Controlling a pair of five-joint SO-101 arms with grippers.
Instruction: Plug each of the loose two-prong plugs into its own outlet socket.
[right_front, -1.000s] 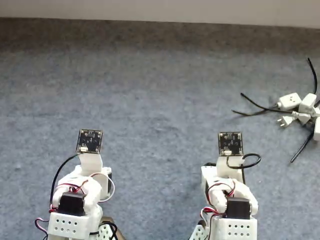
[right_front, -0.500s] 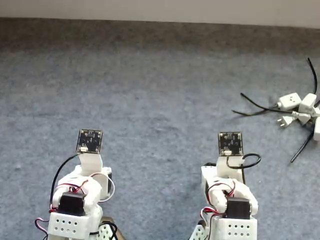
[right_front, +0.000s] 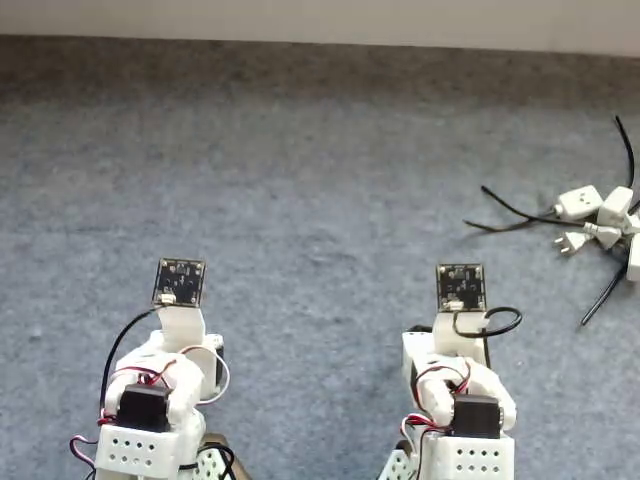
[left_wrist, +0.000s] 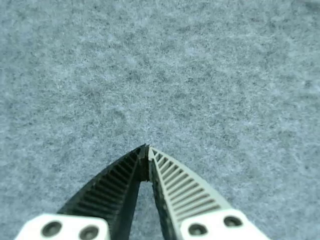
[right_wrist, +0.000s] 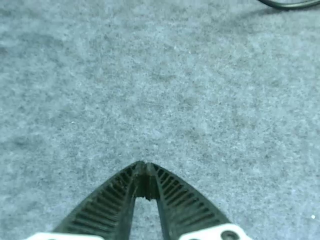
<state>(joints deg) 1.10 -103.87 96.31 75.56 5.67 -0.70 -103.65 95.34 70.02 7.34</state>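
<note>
Far right on the felt (right_front: 300, 180) in the high view, the white plugs (right_front: 580, 204) lie tangled with black cords (right_front: 604, 293), well apart from both arms (right_front: 165, 390); they look light and hard, best pinched across the body rather than by limp cord or prongs. Left wrist view: the left gripper (left_wrist: 148, 151) is closed, holding nothing. Right wrist view: the right gripper (right_wrist: 144, 166) is likewise closed and empty.

On the mat (right_front: 300, 170), the plugs (right_front: 598, 222) lie tangled with their cords (right_front: 505, 210) at the far right edge (well apart from both arms), ahead and right of the nearer arm (right_front: 460, 385).
</note>
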